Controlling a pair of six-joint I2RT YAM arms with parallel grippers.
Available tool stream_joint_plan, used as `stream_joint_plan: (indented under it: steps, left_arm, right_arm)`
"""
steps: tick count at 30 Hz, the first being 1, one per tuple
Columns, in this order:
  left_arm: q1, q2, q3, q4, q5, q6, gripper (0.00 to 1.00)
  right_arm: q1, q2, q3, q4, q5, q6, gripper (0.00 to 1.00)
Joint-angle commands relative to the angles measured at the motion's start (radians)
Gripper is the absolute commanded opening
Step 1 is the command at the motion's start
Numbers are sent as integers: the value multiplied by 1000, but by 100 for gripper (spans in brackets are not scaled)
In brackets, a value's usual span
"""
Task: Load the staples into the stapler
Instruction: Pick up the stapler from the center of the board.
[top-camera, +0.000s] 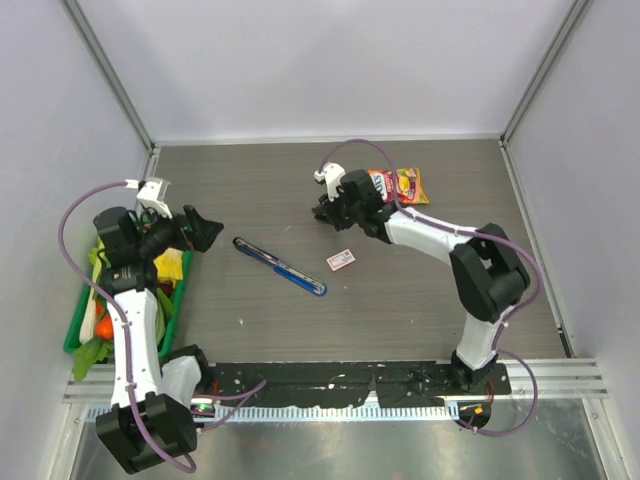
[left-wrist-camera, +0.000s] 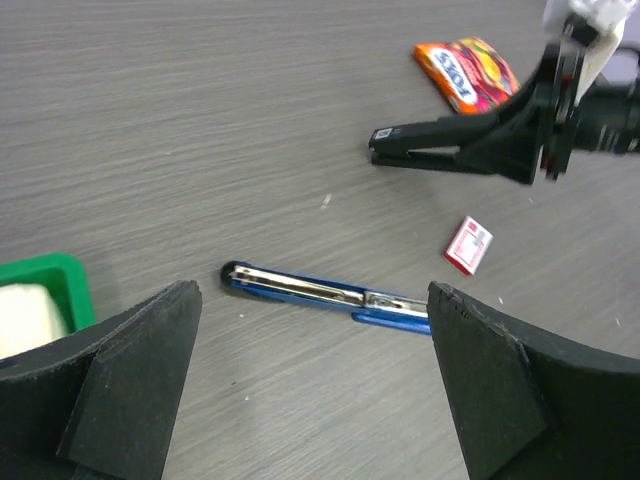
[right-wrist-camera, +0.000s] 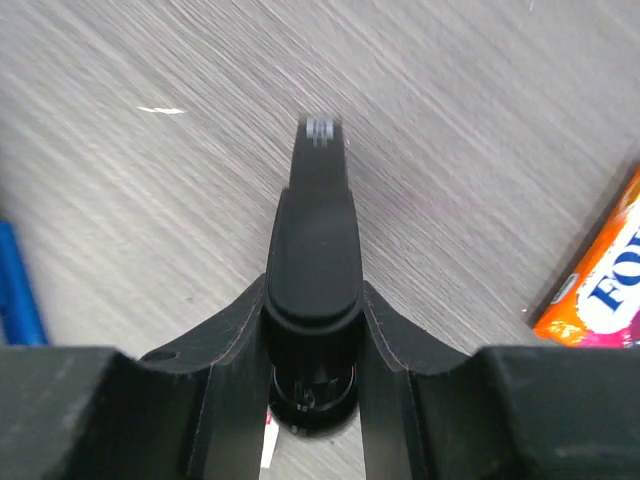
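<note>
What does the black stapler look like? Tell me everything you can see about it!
The black stapler is slim and all black, with a smooth, glossy top arm. Its two arms gape slightly at the front, where a pale spot shows at the tip. The right claw pinches its back end from both sides, holding it roughly level over the grey table. Whether it touches the table is unclear.

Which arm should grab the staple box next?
Left. The left gripper is open and empty, and the box lies in its view; the right gripper is shut on the stapler.
</note>
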Motion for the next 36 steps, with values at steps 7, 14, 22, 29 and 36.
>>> stream_joint_plan:
  steps: [7,14,22,29,36]
  left_arm:
    - [-146,26,90,-62,133,268,100]
    - [-315,88,92,-33,126,340,100]
    - [-505,242,176,22,127,389,100]
    - [-661,468,306,-31,27,495,100]
    - [-712,568,352,10,129,489,100]
  right_arm:
    - [5,-217,-49,-68,-150,-67,1]
    - [-4,-213,-58,-76,-201,-76,1]
    - [-9,-371,-62,-177,-341,-145,1]
    - [-9,-442,-54,-229,-418,-169,1]
    - [-10,-526,-58,-315,-536,-199,1]
